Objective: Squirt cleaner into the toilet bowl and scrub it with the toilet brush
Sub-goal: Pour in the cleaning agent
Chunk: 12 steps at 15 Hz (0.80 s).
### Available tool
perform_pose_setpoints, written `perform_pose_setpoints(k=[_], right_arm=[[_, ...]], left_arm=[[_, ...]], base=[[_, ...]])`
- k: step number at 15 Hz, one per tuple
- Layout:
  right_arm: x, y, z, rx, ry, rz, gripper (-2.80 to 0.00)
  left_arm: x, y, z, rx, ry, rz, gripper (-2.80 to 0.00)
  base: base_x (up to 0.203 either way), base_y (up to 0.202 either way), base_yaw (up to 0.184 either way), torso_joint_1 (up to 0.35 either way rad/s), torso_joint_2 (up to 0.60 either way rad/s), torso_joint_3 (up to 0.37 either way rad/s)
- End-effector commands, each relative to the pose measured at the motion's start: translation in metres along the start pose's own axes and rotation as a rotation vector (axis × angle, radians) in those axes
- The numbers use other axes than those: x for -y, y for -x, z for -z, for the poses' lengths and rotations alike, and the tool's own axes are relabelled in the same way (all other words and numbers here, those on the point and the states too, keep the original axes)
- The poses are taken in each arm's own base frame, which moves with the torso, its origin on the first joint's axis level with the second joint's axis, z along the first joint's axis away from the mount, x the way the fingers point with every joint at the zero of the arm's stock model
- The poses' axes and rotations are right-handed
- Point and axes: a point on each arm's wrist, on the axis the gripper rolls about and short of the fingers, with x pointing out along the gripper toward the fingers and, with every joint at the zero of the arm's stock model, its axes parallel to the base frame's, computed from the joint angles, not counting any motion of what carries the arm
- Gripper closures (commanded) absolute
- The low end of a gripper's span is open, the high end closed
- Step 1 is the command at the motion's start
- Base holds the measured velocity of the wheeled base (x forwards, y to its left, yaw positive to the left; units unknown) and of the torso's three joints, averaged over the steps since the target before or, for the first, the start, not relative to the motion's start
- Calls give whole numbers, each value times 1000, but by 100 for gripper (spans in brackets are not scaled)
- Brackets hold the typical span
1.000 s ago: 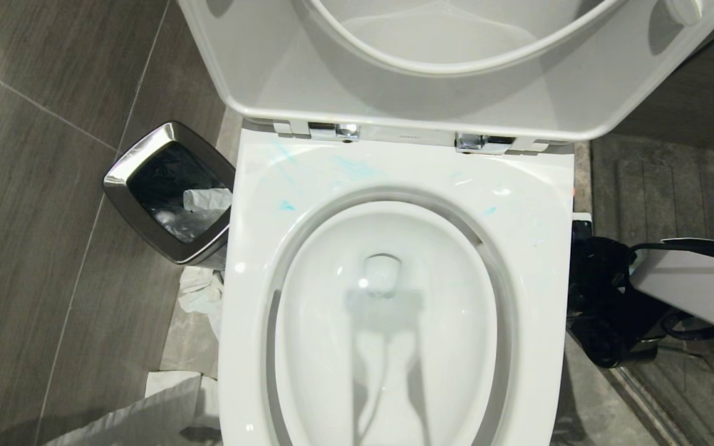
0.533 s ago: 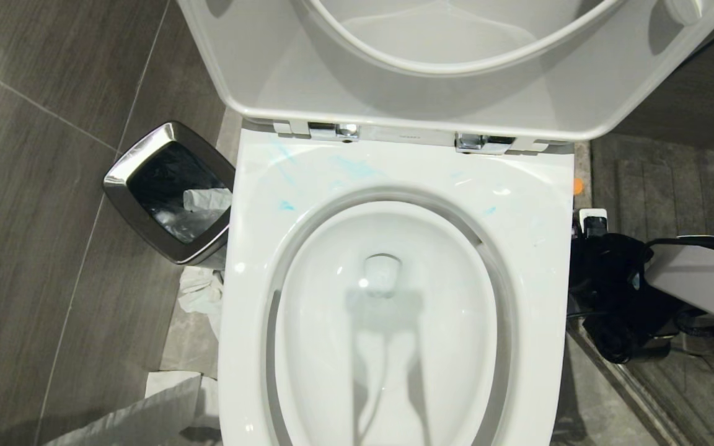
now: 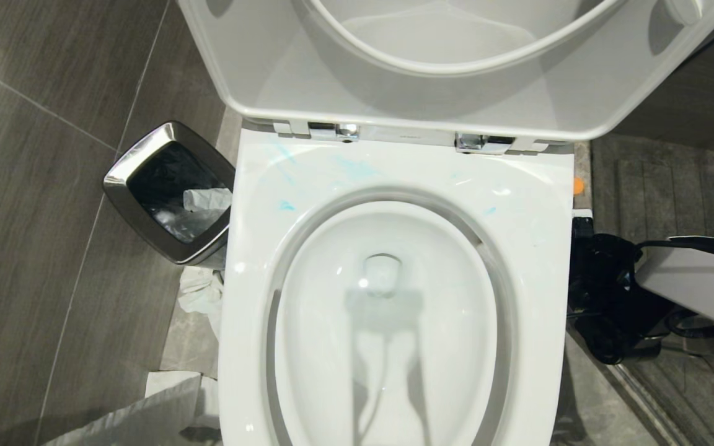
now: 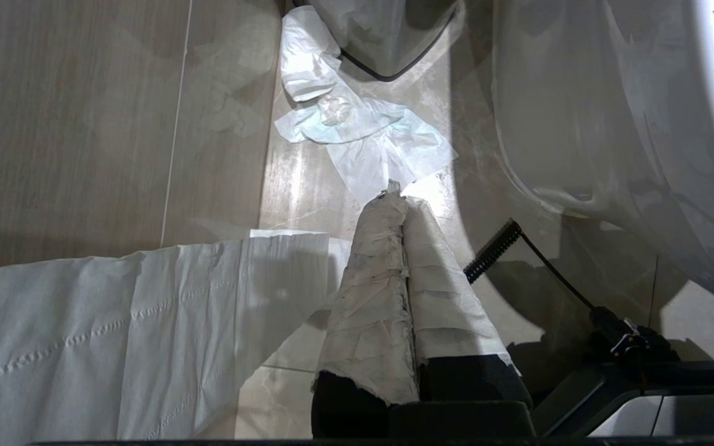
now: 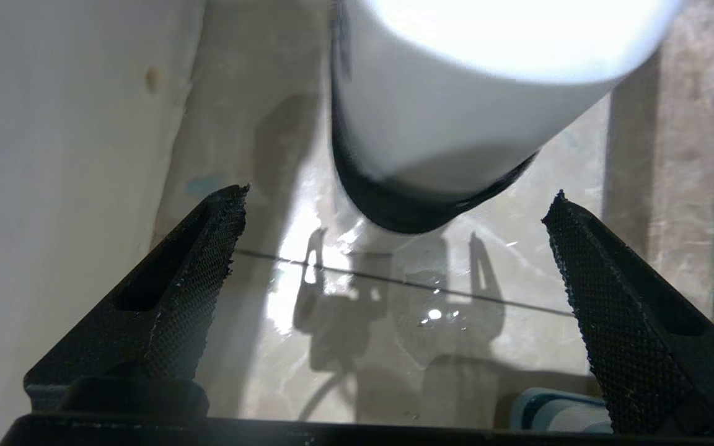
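Observation:
The toilet bowl [image 3: 394,179] stands with seat and lid up, and faint turquoise smears of cleaner [image 3: 354,167] lie on its back rim. My right arm [image 3: 691,291] hangs low beside the bowl's right side. In the right wrist view my right gripper [image 5: 398,193] is open just above the wet floor, nothing between its black fingers [image 5: 208,248]. The toilet brush is out of view. My left gripper [image 4: 397,192] is shut, its fingers wrapped in white paper, pointing at the floor left of the bowl.
A wide white cylinder [image 5: 456,111] with a dark base stands just ahead of the right gripper, and a blue-and-white object [image 5: 555,414] lies near its right finger. A chrome-rimmed bin [image 3: 171,192] and loose tissue [image 4: 363,130] sit left of the bowl. A small orange spot [image 3: 577,185] shows by the rim.
The right wrist swayed slightly away from the bowl and came back. The orange spot by the rim came further out from behind the bowl's right edge. Nothing else moved.

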Motion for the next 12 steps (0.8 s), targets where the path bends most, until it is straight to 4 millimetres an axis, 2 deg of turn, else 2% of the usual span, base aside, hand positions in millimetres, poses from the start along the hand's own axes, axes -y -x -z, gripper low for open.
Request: perform_pose_setpoints(k=[1, 5, 12], right_arm=[[-2, -3, 3, 12, 2, -7, -280], [-9, -12, 1, 45, 32, -20, -280], [-23, -11, 2, 44, 20, -64, -280]], left_arm=[[0, 0, 0, -3, 0, 0, 0], [0, 0, 0, -3, 0, 0, 0], [0, 0, 0, -3, 0, 0, 0]], base=[[0, 0, 0, 0, 0, 0], [0, 0, 0, 0, 0, 0], [0, 0, 0, 0, 0, 0]])
